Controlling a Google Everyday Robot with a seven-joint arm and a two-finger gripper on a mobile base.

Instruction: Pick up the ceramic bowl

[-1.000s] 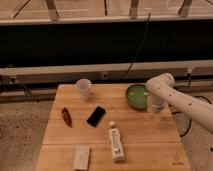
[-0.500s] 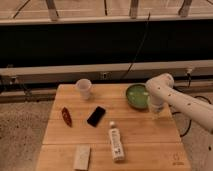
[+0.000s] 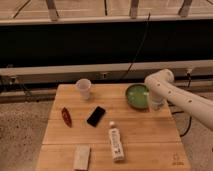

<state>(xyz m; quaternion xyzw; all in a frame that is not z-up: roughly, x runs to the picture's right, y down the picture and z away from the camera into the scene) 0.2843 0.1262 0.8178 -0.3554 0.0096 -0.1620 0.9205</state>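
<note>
The ceramic bowl (image 3: 136,95) is round, shallow and glossy green with a paler inside. It sits on the wooden table (image 3: 150,132) near the far right corner. My gripper (image 3: 154,103) hangs from the white arm (image 3: 182,100) that comes in from the right. It is at the bowl's right rim, low over the table. The arm's end covers part of that rim.
A small white cup (image 3: 83,89) stands at the far left of the table. A black phone (image 3: 96,116) lies mid-table, a red-brown item (image 3: 66,116) at the left, a white bottle (image 3: 115,144) and a pale sponge (image 3: 81,157) near the front edge.
The gripper has risen slightly, still at the bowl's right rim. Nothing on the table has moved.
</note>
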